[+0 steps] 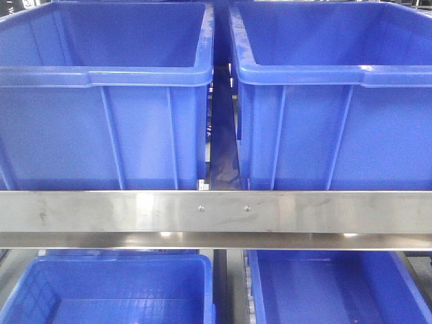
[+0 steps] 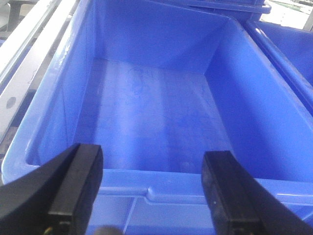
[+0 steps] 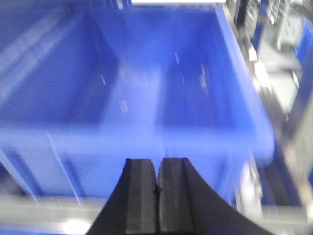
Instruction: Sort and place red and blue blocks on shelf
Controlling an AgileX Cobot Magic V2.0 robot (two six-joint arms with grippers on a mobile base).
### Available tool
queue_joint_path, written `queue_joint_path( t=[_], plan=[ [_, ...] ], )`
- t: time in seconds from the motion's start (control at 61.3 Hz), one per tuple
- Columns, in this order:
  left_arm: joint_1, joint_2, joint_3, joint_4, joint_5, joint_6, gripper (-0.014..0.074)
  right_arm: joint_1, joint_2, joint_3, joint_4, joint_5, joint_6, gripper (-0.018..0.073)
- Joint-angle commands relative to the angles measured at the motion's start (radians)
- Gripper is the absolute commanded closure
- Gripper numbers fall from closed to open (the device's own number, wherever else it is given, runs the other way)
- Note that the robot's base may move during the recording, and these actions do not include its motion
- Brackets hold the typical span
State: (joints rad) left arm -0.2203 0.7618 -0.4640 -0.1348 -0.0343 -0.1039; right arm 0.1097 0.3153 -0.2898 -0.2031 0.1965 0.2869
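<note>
The steel shelf (image 1: 216,210) shows in the front view as a flat front rail with two small screws. The red and blue blocks are out of view in every frame. My left gripper (image 2: 152,188) is open and empty, its black fingers (image 2: 78,183) spread wide just before the near rim of a large blue bin (image 2: 156,107), whose floor is bare. My right gripper (image 3: 157,188) is shut with its pads pressed together and nothing between them, in front of another blue bin (image 3: 146,88). That view is motion-blurred.
Two big blue bins (image 1: 101,101) (image 1: 337,108) stand side by side on the upper tier, with a narrow gap between them. Two more blue bins (image 1: 108,290) (image 1: 331,290) sit on the tier below. A steel rail (image 2: 19,73) runs along the left bin.
</note>
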Motion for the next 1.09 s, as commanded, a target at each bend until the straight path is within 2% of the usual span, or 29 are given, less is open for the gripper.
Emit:
queue_joint_path(
  t=[0.0, 0.424, 0.946, 1.076],
  plan=[
    [-0.008, -0.003, -0.029, -0.007, -0.088, 0.001, 0.0511, -0.017, -0.044, 0.046, 0.011, -0.098, -0.01, 0.0488],
    [-0.008, -0.003, -0.029, -0.007, -0.088, 0.001, 0.0511, -0.023, -0.328, 0.303, 0.026, -0.113, -0.01, 0.0488],
    [-0.008, -0.001, -0.029, -0.007, -0.088, 0.001, 0.0511, -0.023, -0.344, 0.301, 0.032, -0.093, -0.01, 0.0488],
    [-0.008, -0.001, -0.029, -0.007, -0.088, 0.001, 0.0511, -0.023, -0.344, 0.301, 0.087, -0.082, -0.044, 0.0488]
  ],
)
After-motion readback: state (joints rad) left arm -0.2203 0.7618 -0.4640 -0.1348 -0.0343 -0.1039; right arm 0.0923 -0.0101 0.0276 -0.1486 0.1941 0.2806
